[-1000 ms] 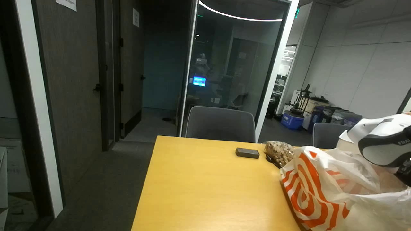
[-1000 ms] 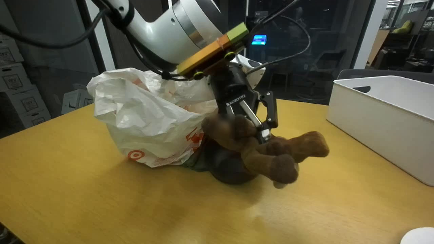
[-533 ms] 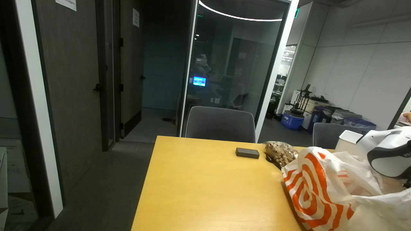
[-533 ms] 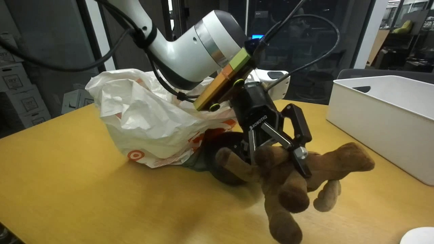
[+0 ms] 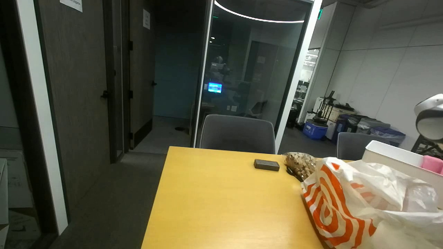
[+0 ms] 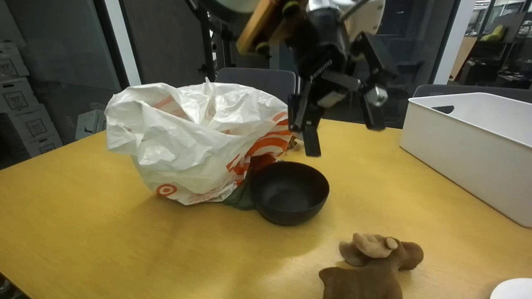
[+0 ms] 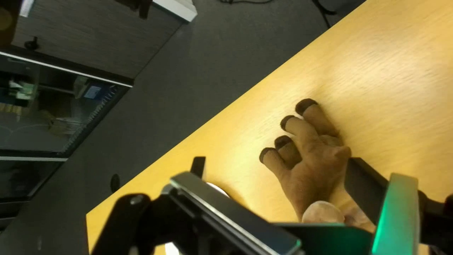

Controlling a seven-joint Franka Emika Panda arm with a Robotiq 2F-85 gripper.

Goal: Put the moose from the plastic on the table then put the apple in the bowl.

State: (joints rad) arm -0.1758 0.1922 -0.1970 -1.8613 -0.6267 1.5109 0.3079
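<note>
Okay, so looking at the moose (image 6: 363,282) lying on its side on the worktop (image 6: 104,245), cut off by the bottom of the frame in an exterior view; facing right there, snout first; in the wrist view, stretched lengthwise from rump at the upper end to head at the lower, with all four legs stuck out toward the worktop's edge; also spotting a black bowl (image 6: 286,215) further back, just beside the plastic bag (image 6: 195,143), plus something dark green (image 6: 240,198) between them; off to the right, a white bin (image 6: 465,162) with something pink (image 5: 432,164) in it; in an exterior view, a dark grey block (image 5: 266,165) near a clear bag of brown bits (image 5: 301,165), just past the plastic bag; lastly, the gripper (image 6: 344,139), spread wide, up in the air and well apart from the moose, but hiding part of the head end in the wrist view.
</note>
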